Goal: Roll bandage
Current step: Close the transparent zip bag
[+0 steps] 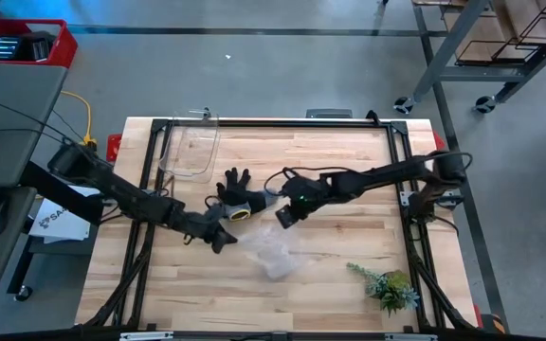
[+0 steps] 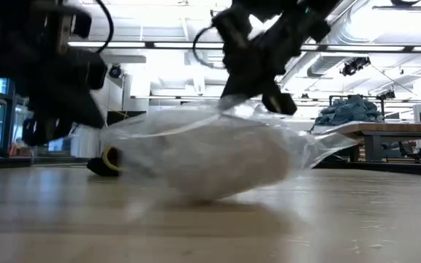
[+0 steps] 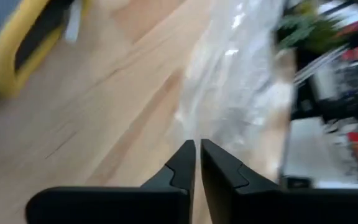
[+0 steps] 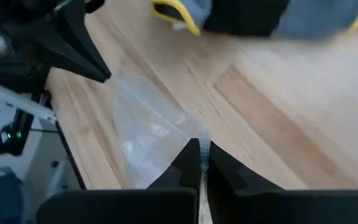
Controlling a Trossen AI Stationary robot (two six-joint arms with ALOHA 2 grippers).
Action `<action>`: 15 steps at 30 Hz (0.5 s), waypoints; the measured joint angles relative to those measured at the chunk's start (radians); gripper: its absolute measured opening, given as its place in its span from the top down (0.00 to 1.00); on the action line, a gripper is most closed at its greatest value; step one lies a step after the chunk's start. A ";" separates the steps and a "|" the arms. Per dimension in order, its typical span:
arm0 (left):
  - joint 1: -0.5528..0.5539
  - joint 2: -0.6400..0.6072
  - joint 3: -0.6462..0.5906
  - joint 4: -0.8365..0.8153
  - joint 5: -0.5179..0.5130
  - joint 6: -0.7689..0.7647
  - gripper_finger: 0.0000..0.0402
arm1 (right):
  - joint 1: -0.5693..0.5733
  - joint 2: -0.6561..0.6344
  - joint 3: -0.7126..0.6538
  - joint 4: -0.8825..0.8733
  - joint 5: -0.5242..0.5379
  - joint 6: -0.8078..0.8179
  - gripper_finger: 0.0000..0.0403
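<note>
A crinkly clear plastic bag (image 1: 273, 254) lies on the wooden table (image 1: 349, 161) near its middle. In the low view a white mass (image 2: 221, 164) shows through the bag's wall; it looks like the bandage, bunched up inside. My left gripper (image 1: 222, 239) is almost shut, empty, near the bag's left end. My right gripper (image 1: 283, 216) is shut at the bag's far upper edge. A black-and-grey work glove with a yellow cuff (image 1: 235, 199) lies just beyond both grippers. My left gripper holds nothing between its two fingertips, coming nearly level from the table's left. The bag lies just beyond the fingers, its body on the table. My right gripper pinches the bag's thin upper edge (image 4: 199, 135) between its two fingertips, slanting down from the table's far right. That edge (image 2: 229, 102) is raised and the film runs fairly taut below it, while the bag's bottom (image 2: 210, 193) rests on the table.
A clear plastic tub (image 1: 190, 150) stands at the far left of the table. A small green artificial plant (image 1: 389, 287) lies near the front right corner. A black frame (image 1: 282, 123) borders the table.
</note>
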 joint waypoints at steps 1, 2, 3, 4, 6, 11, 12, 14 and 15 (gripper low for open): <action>0.005 -0.034 0.000 -0.001 0.000 0.005 0.94 | 0.001 -0.022 0.000 -0.010 0.009 -0.030 1.00; 0.010 -0.067 0.000 0.001 -0.001 0.007 0.92 | 0.001 -0.036 0.000 -0.014 0.017 -0.057 1.00; 0.020 -0.104 0.003 0.006 -0.006 0.008 0.90 | 0.001 -0.052 0.000 -0.015 0.025 -0.087 1.00; 0.027 -0.137 0.007 0.007 -0.011 0.011 0.88 | 0.001 -0.069 0.000 -0.014 0.036 -0.118 1.00; 0.046 -0.193 0.023 0.003 -0.025 0.036 0.84 | 0.001 -0.102 0.000 -0.011 0.058 -0.155 1.00; 0.104 -0.265 0.136 -0.001 -0.045 0.167 0.71 | 0.001 -0.163 0.000 0.006 0.102 -0.266 1.00; 0.117 -0.266 0.169 -0.030 -0.044 0.198 0.68 | 0.001 -0.173 0.000 0.021 0.104 -0.290 1.00; 0.143 -0.255 0.247 -0.130 -0.025 0.261 0.63 | 0.001 -0.187 0.000 0.052 0.107 -0.315 1.00; 0.156 -0.243 0.290 -0.185 -0.011 0.296 0.61 | 0.001 -0.190 0.001 0.068 0.107 -0.323 1.00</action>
